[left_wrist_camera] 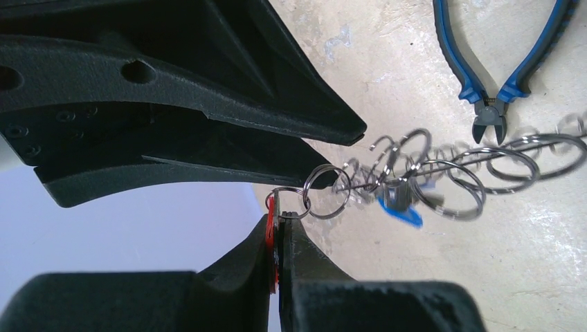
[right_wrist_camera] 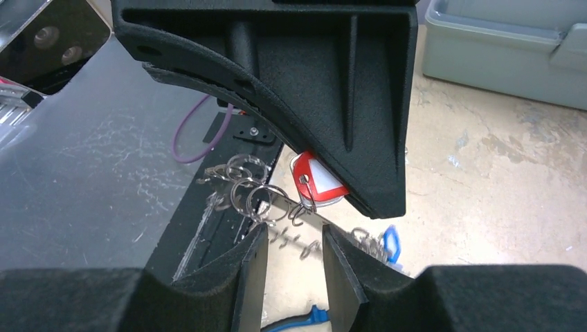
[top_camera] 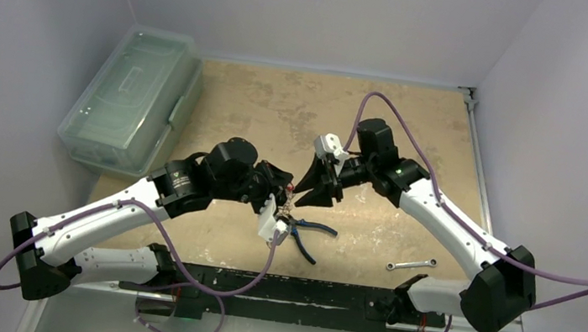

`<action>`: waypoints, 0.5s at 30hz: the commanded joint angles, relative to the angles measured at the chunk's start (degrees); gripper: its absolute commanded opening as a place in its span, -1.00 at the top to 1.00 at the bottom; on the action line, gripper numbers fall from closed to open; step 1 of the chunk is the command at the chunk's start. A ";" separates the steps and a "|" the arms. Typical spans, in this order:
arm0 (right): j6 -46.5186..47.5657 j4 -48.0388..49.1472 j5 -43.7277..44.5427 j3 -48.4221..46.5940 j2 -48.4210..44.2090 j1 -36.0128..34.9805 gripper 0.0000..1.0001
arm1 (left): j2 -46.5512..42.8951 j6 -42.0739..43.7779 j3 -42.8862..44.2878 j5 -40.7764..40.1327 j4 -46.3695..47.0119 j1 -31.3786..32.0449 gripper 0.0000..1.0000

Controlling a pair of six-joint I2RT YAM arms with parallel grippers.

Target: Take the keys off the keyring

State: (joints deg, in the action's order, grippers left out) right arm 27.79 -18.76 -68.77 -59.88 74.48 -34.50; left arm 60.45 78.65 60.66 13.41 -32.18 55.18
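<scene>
Left tool [left_wrist_camera: 280, 223] clamped on red-tagged key [left_wrist_camera: 269, 243]; right tool [right_wrist_camera: 294, 242] half-open, empty — grip keyring [right_wrist_camera: 267, 201] nr tag, pull apart slow, no twisting

Pale lilac-grey walls [top_camera: 38, 16] closed the space in at 9, 12 and 3 o'clock. The table [top_camera: 265, 99] was tan and mottled (paler, scuffed patches toward 6). A clear lidded plastic bin [top_camera: 132, 95] sat at its 10 o'clock corner. A scratched black rail [top_camera: 276, 287] ran along 6 o'clock. The light was soft and even.
</scene>
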 commanded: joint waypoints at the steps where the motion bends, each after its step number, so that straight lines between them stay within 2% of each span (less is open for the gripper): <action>1: -1.40 1.28 -1.98 0.11 -1.87 -0.38 0.26 | -0.24 0.63 2.71 0.74 3.40 0.20 1.00; 4: -0.41 0.21 -2.44 -0.05 -1.95 -0.39 0.29 | -0.33 0.64 2.71 0.78 3.38 0.19 1.00; 9: -0.10 -0.62 -3.23 -0.15 -2.14 -0.35 0.47 | -0.25 0.93 2.62 0.48 3.27 0.19 1.00; 15: -0.27 -0.61 -4.54 -0.15 -2.23 -0.45 0.46 | -0.08 0.62 2.62 -0.36 3.92 0.20 1.00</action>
State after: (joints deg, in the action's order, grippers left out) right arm 27.49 -19.00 -70.52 -59.75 74.06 -34.50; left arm 60.53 78.67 60.66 13.17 -32.10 55.18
